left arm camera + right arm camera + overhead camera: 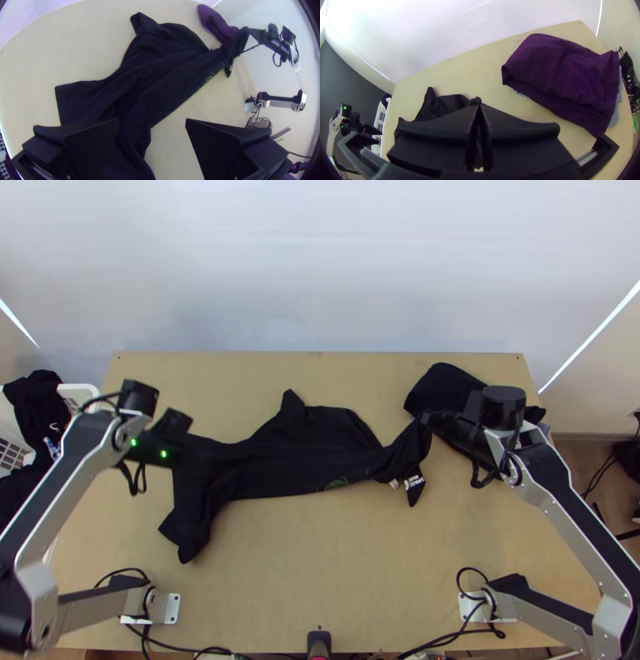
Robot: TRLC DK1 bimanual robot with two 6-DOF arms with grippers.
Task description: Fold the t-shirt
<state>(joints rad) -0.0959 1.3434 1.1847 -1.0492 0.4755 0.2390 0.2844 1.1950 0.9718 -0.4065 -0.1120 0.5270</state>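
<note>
left gripper (152, 120): hangs over the left end of the t-shirt (288, 456), parted wide and grasping nothing; probably placed there to pinch that end.
t-shirt: lies crumpled and skewed across the middle of the table (320, 564), with its left end sagging toward the near edge; seems to need spreading flat before any fold.
right gripper (477, 103): clamps a gathered bit of the t-shirt's right end, beside the white print (414, 482); perhaps grips there to pull out the twist. Impossible to tell collar from sleeve.
left edge: runs beside the white basket (80, 390), heaped with dark clothes (36, 412); leaves little width for dragging cloth leftward.
far edge: leaves a moderate strip of wood behind the t-shirt, enough for a short shift.
near edge: offers the broadest strip, between both base plates (172, 608); looks best for spreading.
far right corner: carries a purple garment (560, 76) on pale cloth (615, 116), close to the right gripper; could get snagged by a rightward pull.
</note>
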